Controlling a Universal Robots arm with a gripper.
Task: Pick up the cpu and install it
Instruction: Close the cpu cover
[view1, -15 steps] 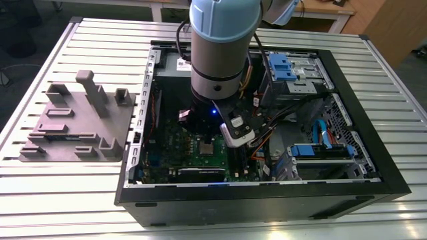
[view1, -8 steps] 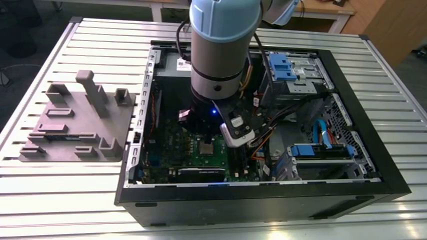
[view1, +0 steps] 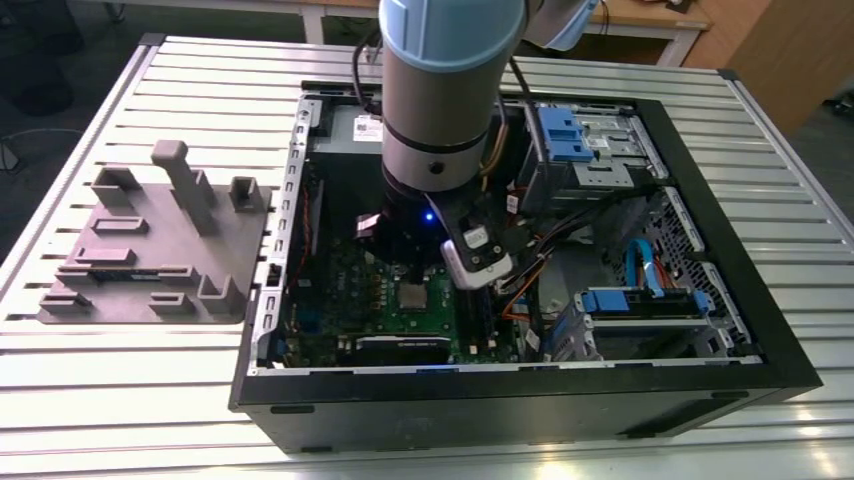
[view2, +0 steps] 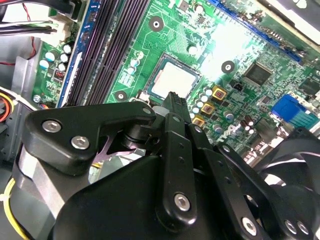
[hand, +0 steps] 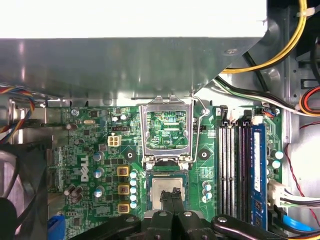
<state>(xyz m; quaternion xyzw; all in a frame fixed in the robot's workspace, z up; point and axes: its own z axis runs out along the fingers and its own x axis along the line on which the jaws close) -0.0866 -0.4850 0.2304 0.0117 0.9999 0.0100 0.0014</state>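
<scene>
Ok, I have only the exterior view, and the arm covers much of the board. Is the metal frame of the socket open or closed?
Observer: Open; in the first wrist view the frame stands raised.
Operator: And the cpu?
Observer: The cpu lies flat in the socket, seen in both wrist views.
Operator: Where is the gripper?
Observer: The gripper is just over the cpu; whether it touches, I cannot tell.

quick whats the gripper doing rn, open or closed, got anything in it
gripper: fingers shut together, nothing held; tips sit just over the cpu, which lies flat on the motherboard.
</scene>
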